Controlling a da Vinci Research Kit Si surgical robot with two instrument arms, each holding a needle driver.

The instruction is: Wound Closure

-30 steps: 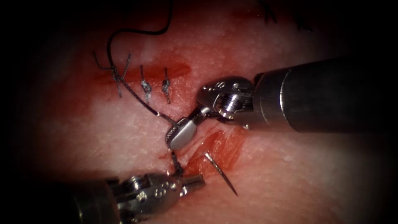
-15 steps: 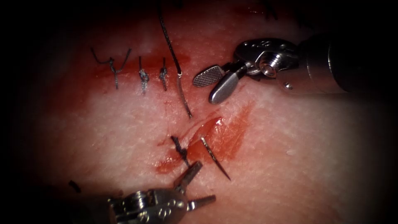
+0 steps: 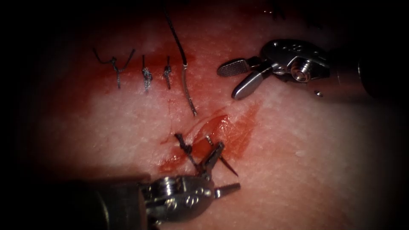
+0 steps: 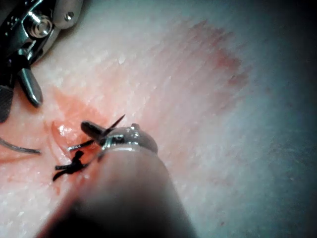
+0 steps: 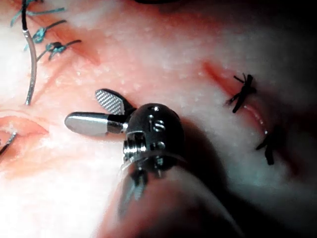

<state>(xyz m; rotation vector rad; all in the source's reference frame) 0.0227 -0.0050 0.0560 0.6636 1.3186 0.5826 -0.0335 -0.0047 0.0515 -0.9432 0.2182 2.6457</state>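
Note:
The curved needle is in the tissue [image 3: 298, 140] at the cut [image 3: 213, 125]. Its tail [image 3: 188, 91] with the black thread [image 3: 174, 34] rises at the cut's upper left, and its pointed end [image 3: 223, 162] sticks out at the lower right. My left tool [image 3: 230, 165] comes in from below; its jaws stand open astride the pointed end without gripping it. In the left wrist view one left-tool jaw lies beside the needle point [image 4: 118, 120]. My right tool [image 3: 226, 83] hovers at the upper right, open and holding nothing, and appears again in the right wrist view [image 5: 81, 107].
Three tied stitches [image 3: 145, 74] with cut ends sit in a row at the upper left. A dark knotted stitch [image 3: 184, 147] lies just left of the needle's exit. Red fluid [image 3: 238, 132] stains the tissue around the cut.
The right tool opened, let go near the needle's tail and drew back to the upper right. The left tool opened and moved up onto the needle's pointed end. The thread now runs straight up.

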